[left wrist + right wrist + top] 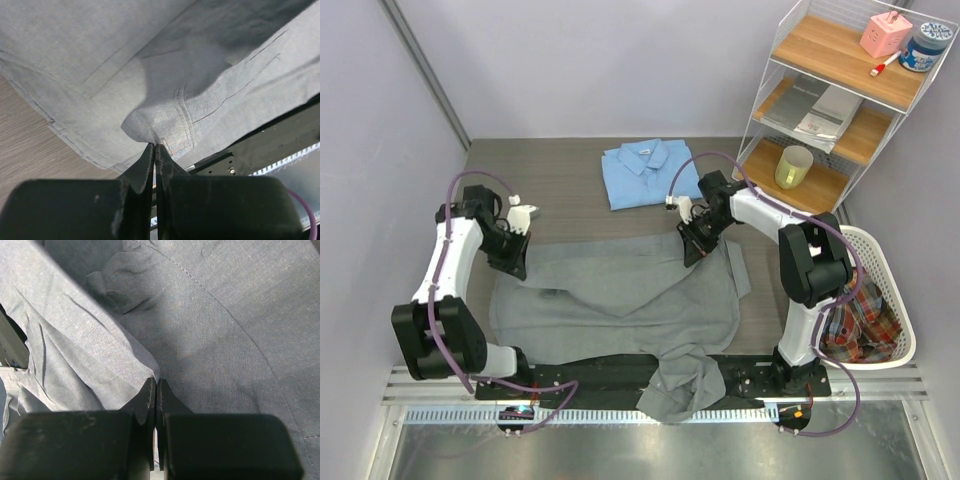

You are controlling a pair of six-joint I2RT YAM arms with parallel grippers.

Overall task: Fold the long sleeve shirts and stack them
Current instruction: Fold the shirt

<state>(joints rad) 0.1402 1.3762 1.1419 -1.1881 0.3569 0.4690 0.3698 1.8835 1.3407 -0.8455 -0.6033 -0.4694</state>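
Matt woven cloth: grey shirt (620,290); matt wood-grain surf.: table (540,170).

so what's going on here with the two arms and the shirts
Both arms are handling the grey shirt, which lies spread on the table with one part hanging over the near edge. The left gripper is shut on a pinch of cloth at its left side, and the right gripper on a pinch at its right. The blue shirt lies folded at the far side. The grey one is not yet folded.
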